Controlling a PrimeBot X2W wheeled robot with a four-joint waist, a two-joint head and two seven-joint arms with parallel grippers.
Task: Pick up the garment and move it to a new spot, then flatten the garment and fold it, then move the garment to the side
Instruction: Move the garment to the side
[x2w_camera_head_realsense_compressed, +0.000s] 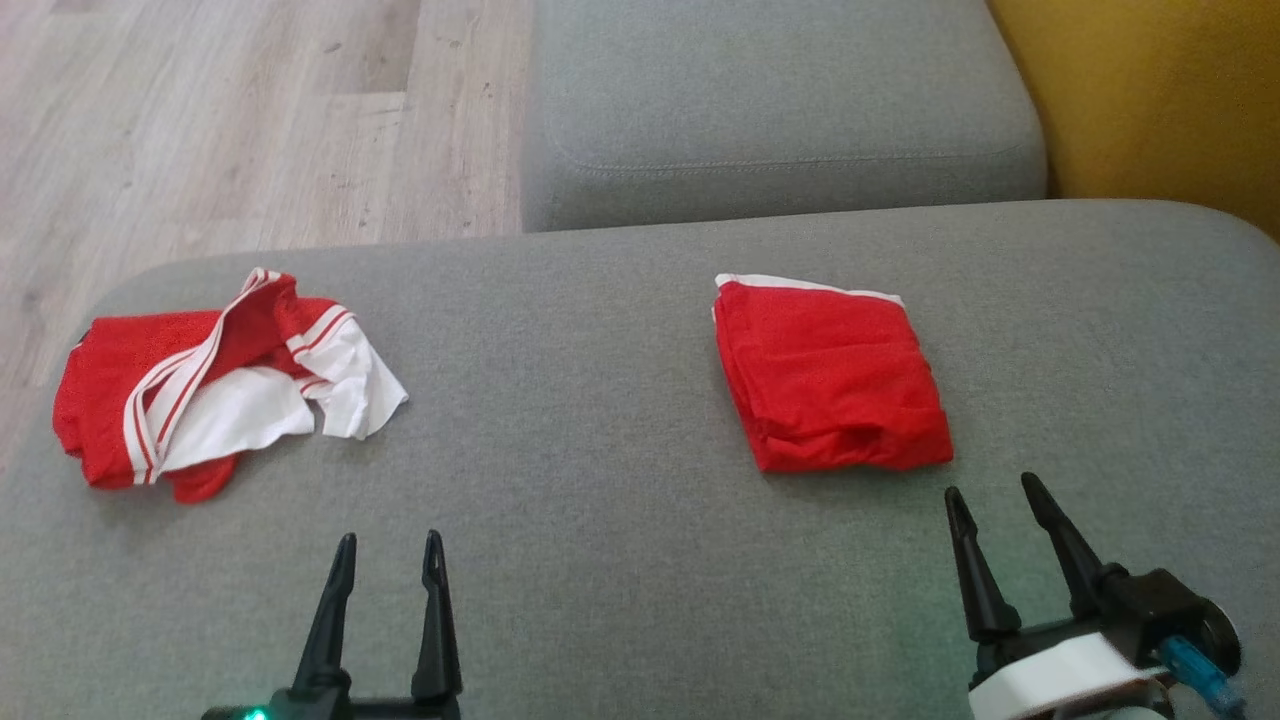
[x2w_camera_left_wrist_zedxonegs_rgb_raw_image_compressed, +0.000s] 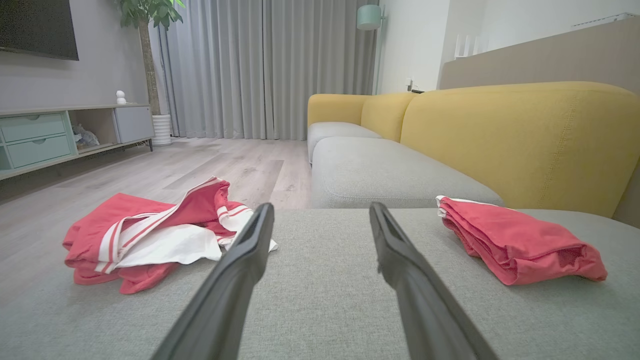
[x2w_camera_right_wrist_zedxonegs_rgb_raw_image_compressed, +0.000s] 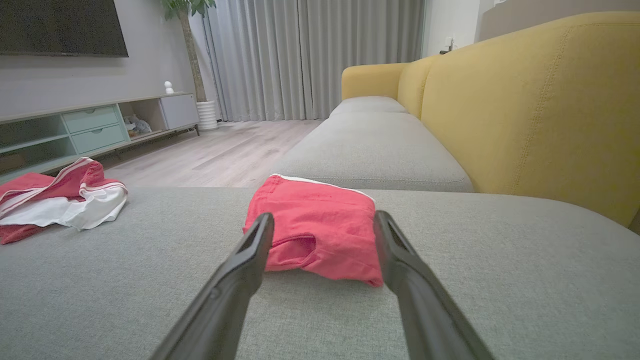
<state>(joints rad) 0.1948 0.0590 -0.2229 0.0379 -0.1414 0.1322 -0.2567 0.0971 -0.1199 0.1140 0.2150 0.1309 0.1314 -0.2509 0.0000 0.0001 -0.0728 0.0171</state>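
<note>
A crumpled red and white garment (x2w_camera_head_realsense_compressed: 215, 385) lies in a heap at the left end of the grey sofa seat (x2w_camera_head_realsense_compressed: 600, 430); it shows again as the garment (x2w_camera_left_wrist_zedxonegs_rgb_raw_image_compressed: 150, 237) and, far off, the garment (x2w_camera_right_wrist_zedxonegs_rgb_raw_image_compressed: 55, 197). A folded red garment (x2w_camera_head_realsense_compressed: 828, 375) rests flat to the right, seen too as the folded garment (x2w_camera_left_wrist_zedxonegs_rgb_raw_image_compressed: 515, 240) and the folded garment (x2w_camera_right_wrist_zedxonegs_rgb_raw_image_compressed: 320, 227). My left gripper (x2w_camera_head_realsense_compressed: 390, 548) stands open and empty near the seat's front, right of the heap. My right gripper (x2w_camera_head_realsense_compressed: 995, 495) is open, empty, just short of the folded piece's near edge.
A second grey seat cushion (x2w_camera_head_realsense_compressed: 780, 110) lies beyond, with the yellow backrest (x2w_camera_head_realsense_compressed: 1150, 100) at the right. Wood floor (x2w_camera_head_realsense_compressed: 220, 120) runs past the seat's left edge. A TV cabinet (x2w_camera_left_wrist_zedxonegs_rgb_raw_image_compressed: 55, 135) and grey curtains (x2w_camera_left_wrist_zedxonegs_rgb_raw_image_compressed: 260, 65) stand far off.
</note>
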